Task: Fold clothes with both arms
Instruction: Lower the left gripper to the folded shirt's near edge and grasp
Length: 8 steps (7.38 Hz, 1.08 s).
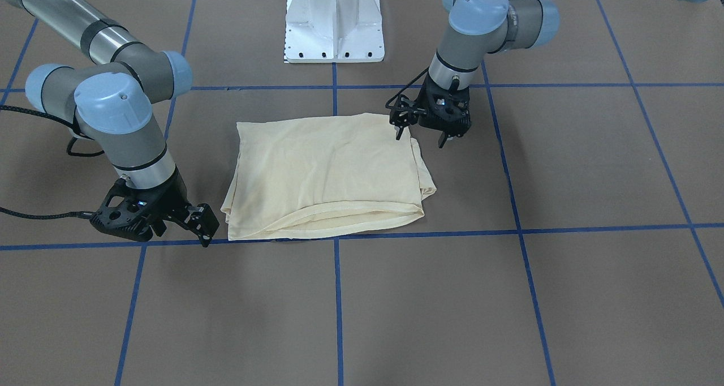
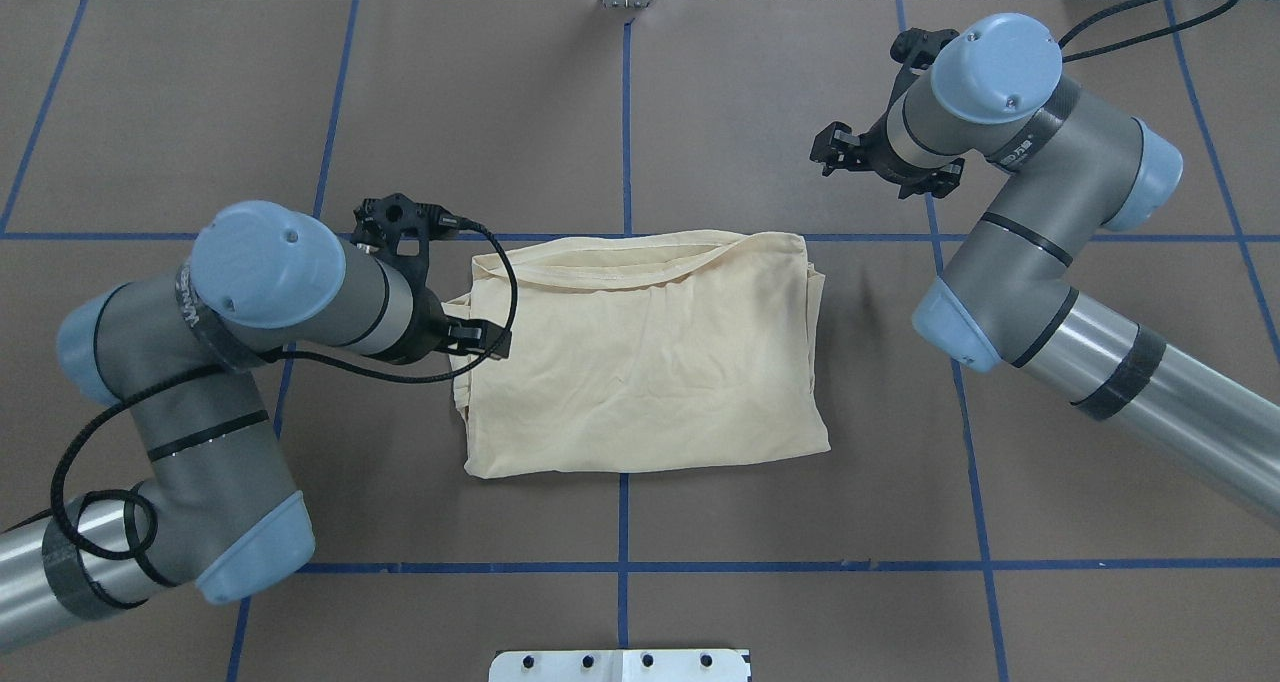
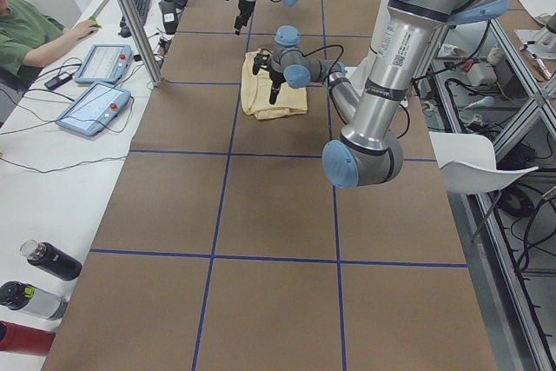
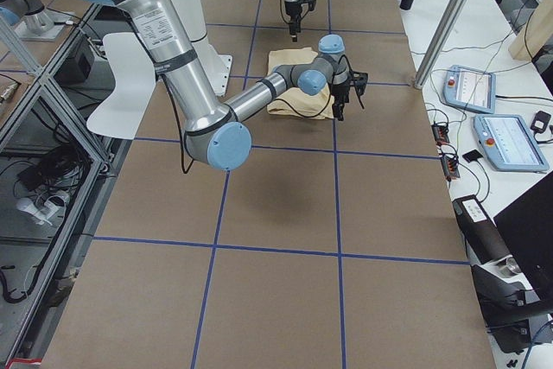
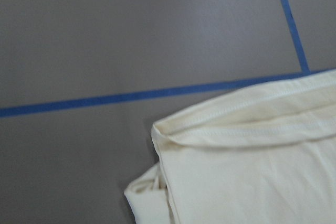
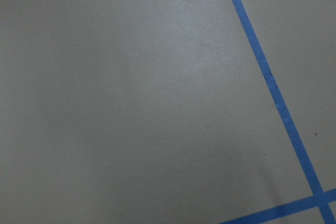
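Note:
The cream-yellow shirt (image 1: 328, 176) lies folded into a rough rectangle at the table's middle, and its print is hidden. It also shows in the overhead view (image 2: 640, 352). My left gripper (image 1: 421, 137) hovers just over the shirt's near corner on my left and looks open and empty. The left wrist view shows the shirt's far left corner (image 5: 252, 171) with stitched hems and no fingers. My right gripper (image 1: 182, 234) looks open and empty. It hangs over bare table just off the shirt's far corner on my right. The right wrist view shows only table and tape.
The white pedestal base (image 1: 334, 24) stands behind the shirt. Blue tape lines (image 2: 625, 112) grid the brown table. An operator (image 3: 26, 36), tablets (image 3: 94, 109), bottles (image 3: 39, 280) and a metal pole (image 3: 130, 19) line the far side table.

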{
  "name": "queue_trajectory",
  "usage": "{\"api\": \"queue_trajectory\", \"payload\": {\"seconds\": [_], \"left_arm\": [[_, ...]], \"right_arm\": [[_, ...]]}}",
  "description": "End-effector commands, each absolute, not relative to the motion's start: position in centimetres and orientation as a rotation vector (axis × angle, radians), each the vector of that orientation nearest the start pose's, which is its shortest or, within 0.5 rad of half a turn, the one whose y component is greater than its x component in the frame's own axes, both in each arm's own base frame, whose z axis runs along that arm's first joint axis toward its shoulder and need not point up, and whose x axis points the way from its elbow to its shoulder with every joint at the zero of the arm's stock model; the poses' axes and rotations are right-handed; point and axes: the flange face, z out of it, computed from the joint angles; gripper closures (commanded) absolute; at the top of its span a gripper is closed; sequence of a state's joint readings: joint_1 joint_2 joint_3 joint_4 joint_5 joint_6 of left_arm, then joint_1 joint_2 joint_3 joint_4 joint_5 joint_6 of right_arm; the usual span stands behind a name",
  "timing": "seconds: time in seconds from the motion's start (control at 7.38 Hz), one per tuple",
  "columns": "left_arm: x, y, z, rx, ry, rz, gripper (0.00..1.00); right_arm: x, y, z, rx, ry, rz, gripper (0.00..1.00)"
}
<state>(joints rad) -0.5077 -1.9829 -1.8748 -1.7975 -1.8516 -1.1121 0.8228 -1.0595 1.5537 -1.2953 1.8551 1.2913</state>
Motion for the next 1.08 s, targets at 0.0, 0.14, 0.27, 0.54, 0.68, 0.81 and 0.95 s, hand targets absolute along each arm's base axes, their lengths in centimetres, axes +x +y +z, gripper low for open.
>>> {"api": "queue_trajectory", "payload": {"seconds": [0.0, 0.14, 0.27, 0.54, 0.68, 0.81, 0.95], "left_arm": [[50.4, -33.7, 27.8, 0.141, 0.972, 0.128, 0.23], [51.1, -33.6, 28.7, 0.130, 0.956, 0.131, 0.46], [51.7, -33.8, 29.5, 0.124, 0.941, 0.133, 0.51], [52.1, -33.9, 30.2, 0.117, 0.926, 0.132, 0.52], [52.1, -33.9, 30.2, 0.117, 0.925, 0.133, 0.52], [52.4, -33.8, 30.6, 0.110, 0.918, 0.134, 0.52], [53.1, -33.0, 31.0, 0.100, 0.914, 0.149, 0.65]], "right_arm": [[-39.0, -57.9, 34.9, 0.170, -0.797, 0.401, 0.00], [-39.0, -58.0, 34.9, 0.170, -0.795, 0.403, 0.00], [-39.0, -57.9, 34.9, 0.170, -0.797, 0.401, 0.00], [-39.0, -57.9, 34.8, 0.171, -0.798, 0.402, 0.00], [-39.0, -57.9, 34.9, 0.170, -0.797, 0.402, 0.00], [-39.0, -57.9, 34.8, 0.172, -0.797, 0.403, 0.00], [-39.0, -57.9, 34.8, 0.172, -0.797, 0.403, 0.00]]}}
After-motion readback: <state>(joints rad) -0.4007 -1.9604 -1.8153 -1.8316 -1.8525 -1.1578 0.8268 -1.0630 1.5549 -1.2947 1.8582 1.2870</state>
